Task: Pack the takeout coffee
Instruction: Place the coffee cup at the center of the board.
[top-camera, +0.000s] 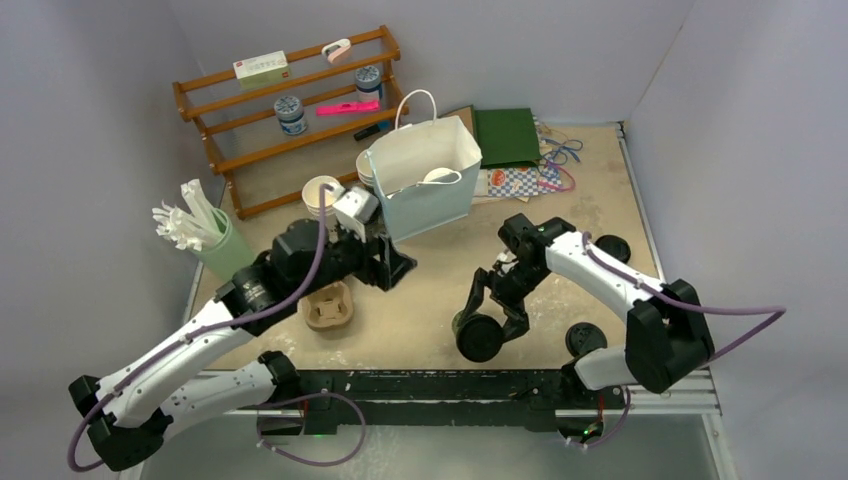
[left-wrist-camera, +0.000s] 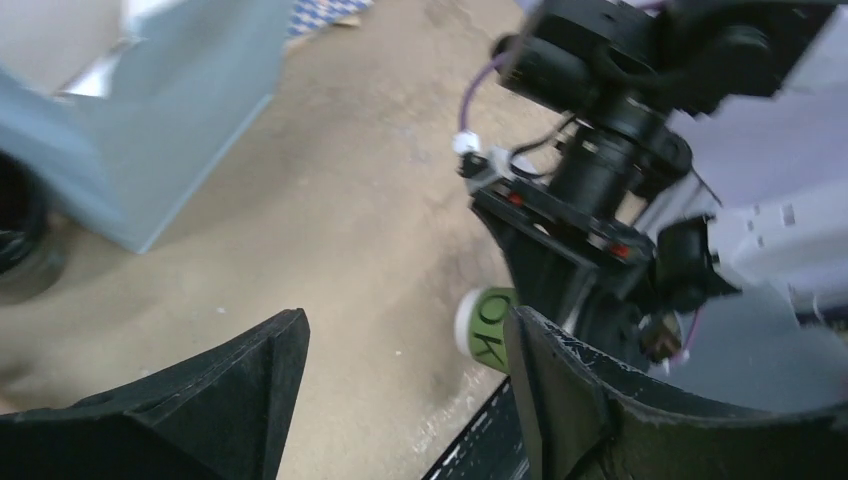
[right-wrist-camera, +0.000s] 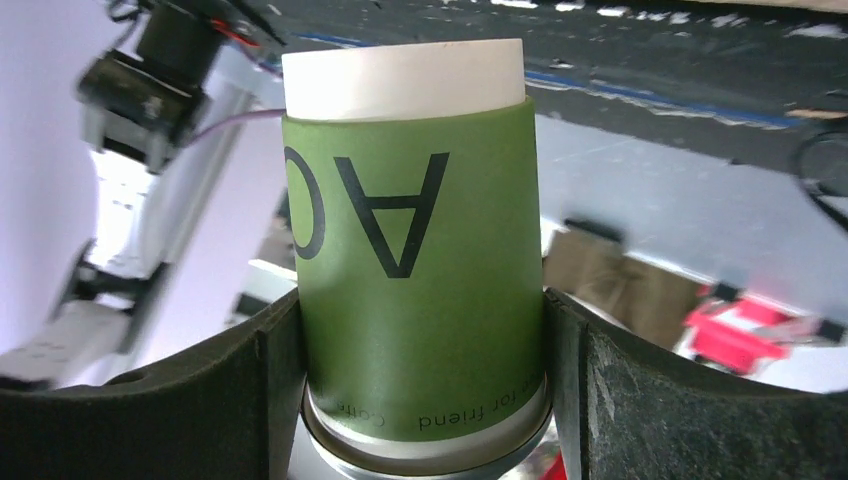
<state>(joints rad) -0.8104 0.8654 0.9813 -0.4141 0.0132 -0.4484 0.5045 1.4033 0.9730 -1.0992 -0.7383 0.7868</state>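
My right gripper (top-camera: 497, 305) is shut on a paper cup with a green sleeve (right-wrist-camera: 415, 270) and a white base; it holds the cup tilted low over the table's front middle. The cup's dark lid end (top-camera: 480, 338) faces the top camera. The same cup (left-wrist-camera: 490, 328) shows in the left wrist view beside my right finger. My left gripper (top-camera: 395, 266) is open and empty in front of the white paper bag (top-camera: 425, 195), its jaws wide apart (left-wrist-camera: 405, 325). A white round lid (top-camera: 440, 175) shows inside the bag.
A brown pulp carrier (top-camera: 328, 305) lies under the left arm. Stacked cream cups (top-camera: 320, 195) stand left of the bag. A green cup of straws (top-camera: 215, 245) is far left. A wooden rack (top-camera: 290, 110) is behind. Black round things (top-camera: 585, 340) (top-camera: 612, 248) sit near the right arm.
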